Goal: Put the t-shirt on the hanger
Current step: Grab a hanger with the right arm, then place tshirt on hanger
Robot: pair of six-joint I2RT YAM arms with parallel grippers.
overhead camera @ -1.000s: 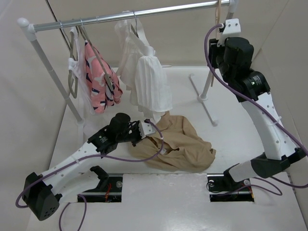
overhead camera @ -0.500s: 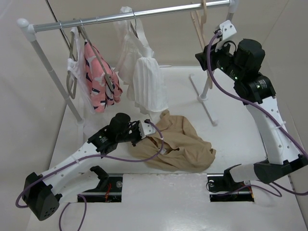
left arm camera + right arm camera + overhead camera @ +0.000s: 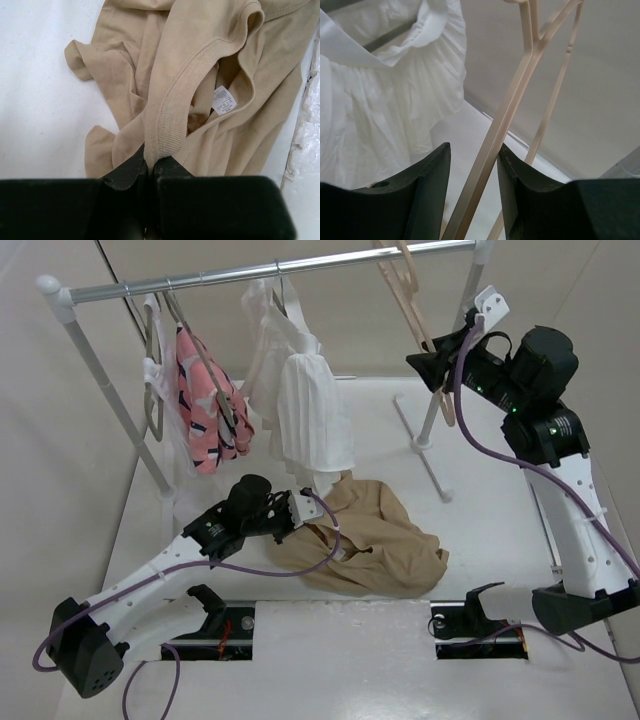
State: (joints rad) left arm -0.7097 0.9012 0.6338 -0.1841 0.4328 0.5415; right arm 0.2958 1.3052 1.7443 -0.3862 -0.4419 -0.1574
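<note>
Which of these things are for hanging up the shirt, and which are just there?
For the job: tan t-shirt, pale hanger, left gripper pinching the collar, right gripper holding the hanger.
Just there: pink patterned garment, white ribbed top, both hanging on the rail.

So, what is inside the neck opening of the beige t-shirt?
A white label on the inner fabric of the t-shirt. Deeper inside is shadowed and covered by folds, so nothing more can be seen.
</note>
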